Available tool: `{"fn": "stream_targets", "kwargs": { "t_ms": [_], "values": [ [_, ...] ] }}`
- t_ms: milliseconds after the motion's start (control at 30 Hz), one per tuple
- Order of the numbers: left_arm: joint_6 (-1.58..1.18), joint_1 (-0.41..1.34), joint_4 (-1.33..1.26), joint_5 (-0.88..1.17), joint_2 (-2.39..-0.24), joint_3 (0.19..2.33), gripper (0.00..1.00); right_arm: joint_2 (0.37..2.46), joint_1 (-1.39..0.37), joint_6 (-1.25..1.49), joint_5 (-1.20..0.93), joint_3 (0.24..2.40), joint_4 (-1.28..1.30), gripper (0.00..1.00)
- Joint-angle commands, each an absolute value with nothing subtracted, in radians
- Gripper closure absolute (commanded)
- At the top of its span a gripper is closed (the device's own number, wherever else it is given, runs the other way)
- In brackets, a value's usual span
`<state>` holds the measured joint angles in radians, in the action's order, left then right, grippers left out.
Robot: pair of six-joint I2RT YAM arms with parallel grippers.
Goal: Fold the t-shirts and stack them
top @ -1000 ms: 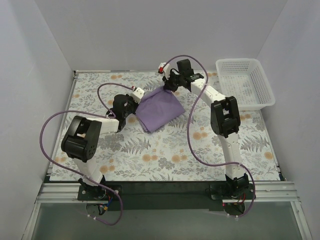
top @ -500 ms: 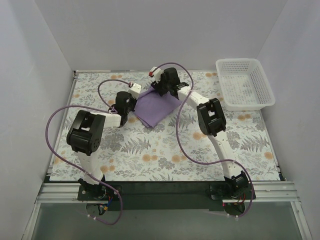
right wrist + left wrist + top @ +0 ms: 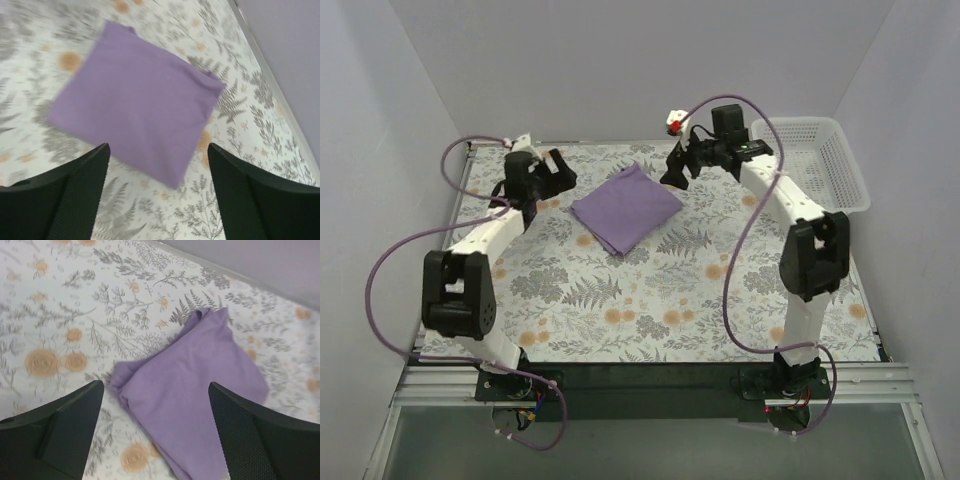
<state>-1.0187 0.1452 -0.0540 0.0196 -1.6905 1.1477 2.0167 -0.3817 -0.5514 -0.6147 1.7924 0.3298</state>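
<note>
Left claw [image 3: 552, 175] and right claw [image 3: 672, 170], both wide and empty, flank the folded t-shirt [image 3: 626, 208] near the bench [image 3: 620, 320] far edge; its seemingly loose corner may unfold.

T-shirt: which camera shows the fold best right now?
Right wrist: the whole folded t-shirt fills the frame, every corner visible. Top external shows it whole but small; left wrist cuts off its near end.

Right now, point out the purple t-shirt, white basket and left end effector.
purple t-shirt [image 3: 626, 208], top view, cloth middle
white basket [image 3: 817, 209], top view, near rim
left end effector [image 3: 155, 386], left wrist view, between fingertips
</note>
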Motion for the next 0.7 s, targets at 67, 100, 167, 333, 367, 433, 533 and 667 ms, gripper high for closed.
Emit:
{"fn": "stream_targets", "kwargs": {
  "t_ms": [67, 100, 167, 333, 367, 433, 533, 667],
  "values": [
    [-1.477, 0.069, -0.052, 0.459, -1.574, 0.844, 0.16, 1.755, -0.376, -0.676, -1.026, 1.510, 0.652, 0.27],
    [-1.539, 0.071, -0.076, 0.480, -1.583, 0.815, 0.19, 1.679, -0.376, -0.693, -0.991, 1.453, 0.652, 0.28],
    [-1.580, 0.080, -0.127, 0.471, -1.617, 0.764, 0.20, 1.558, -0.361, -0.747, -0.954, 1.284, 0.632, 0.27],
    [-1.606, 0.107, -0.128, 0.364, -1.698, 0.800, 0.21, 1.384, -0.287, -0.773, -0.940, 1.012, 0.539, 0.19],
    [-1.609, 0.110, -0.105, 0.342, -1.715, 0.819, 0.21, 1.353, -0.252, -0.772, -0.956, 0.982, 0.505, 0.18],
    [-1.621, 0.123, -0.040, 0.287, -1.767, 0.857, 0.21, 1.335, -0.223, -0.773, -1.002, 0.937, 0.483, 0.17],
    [-1.649, 0.147, 0.026, 0.246, -1.840, 0.919, 0.29, 1.322, -0.184, -0.773, -1.020, 0.914, 0.468, 0.17],
    [-1.678, 0.164, 0.141, 0.193, -1.960, 1.034, 0.46, 1.321, -0.143, -0.775, -1.055, 0.905, 0.468, 0.16]
  ]
}}
